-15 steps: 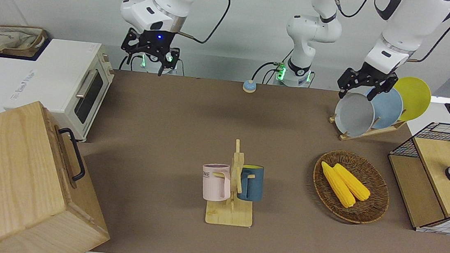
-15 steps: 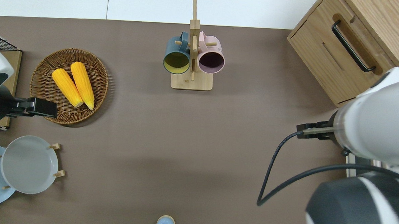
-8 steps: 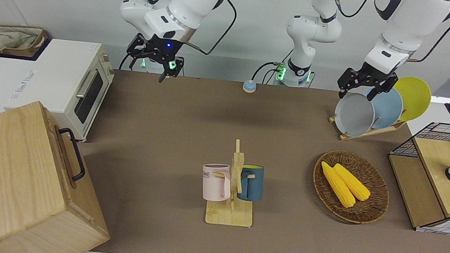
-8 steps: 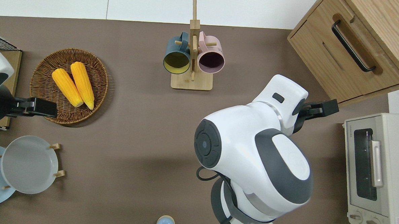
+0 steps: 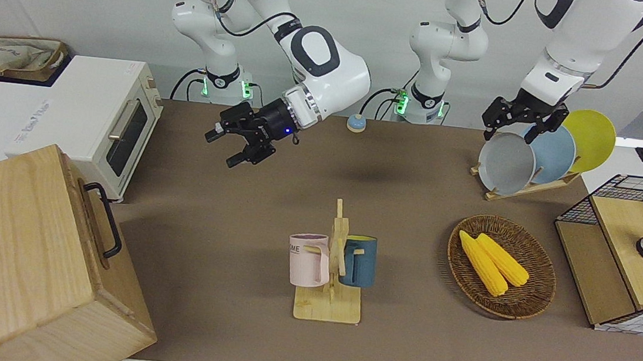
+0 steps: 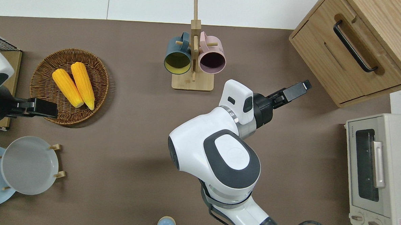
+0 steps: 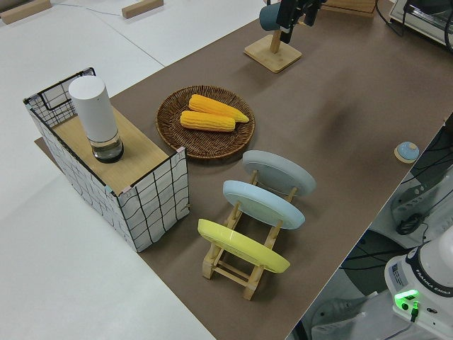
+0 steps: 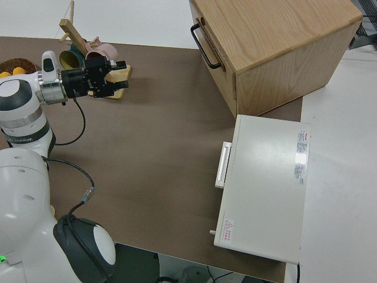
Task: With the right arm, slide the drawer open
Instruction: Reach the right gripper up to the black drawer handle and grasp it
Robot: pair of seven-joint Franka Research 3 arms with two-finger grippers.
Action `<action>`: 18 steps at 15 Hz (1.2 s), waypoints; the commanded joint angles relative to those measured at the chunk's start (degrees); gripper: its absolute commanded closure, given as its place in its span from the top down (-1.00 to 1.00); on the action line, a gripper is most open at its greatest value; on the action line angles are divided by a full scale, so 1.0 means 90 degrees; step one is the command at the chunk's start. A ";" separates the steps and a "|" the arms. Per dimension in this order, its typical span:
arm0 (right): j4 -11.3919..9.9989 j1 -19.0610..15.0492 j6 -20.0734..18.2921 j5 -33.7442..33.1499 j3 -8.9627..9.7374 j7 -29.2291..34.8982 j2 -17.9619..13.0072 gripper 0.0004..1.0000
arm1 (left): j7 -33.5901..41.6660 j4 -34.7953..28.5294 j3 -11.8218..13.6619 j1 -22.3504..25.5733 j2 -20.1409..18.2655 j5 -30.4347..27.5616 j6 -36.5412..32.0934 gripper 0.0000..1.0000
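Worktop [image 5: 224,206] is a flat brown. The drawer [image 6: 345,61] is light wood grain with a black bar handle [image 6: 354,46]. Right arm [image 6: 219,154] is white with dark grey panels, black claw [image 5: 235,142], small blue light at the wrist. Oven [image 5: 94,117] is white with a dark glass door. Two mugs: pink [image 5: 309,260] and dark blue [image 5: 359,261], the blue one yellow inside. Corn [image 5: 493,263] is bright yellow in a brown woven basket [image 5: 534,301]. Plates run grey [image 5: 506,163], light blue [image 5: 557,153], yellow [image 5: 594,139].
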 commanded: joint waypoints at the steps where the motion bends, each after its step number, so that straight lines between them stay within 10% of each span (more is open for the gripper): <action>1: 0.0005 -0.0041 -0.0098 -0.0694 0.0003 0.0014 0.0185 0.98 | 0.0009 0.0014 0.0018 -0.0014 -0.0053 0.0081 -0.0091 1.00; 18: 0.0015 -0.0324 0.2313 -0.2033 -0.1578 0.0043 0.0469 0.97 | 0.0009 0.0014 0.0018 -0.0014 -0.0053 0.0081 -0.0082 0.99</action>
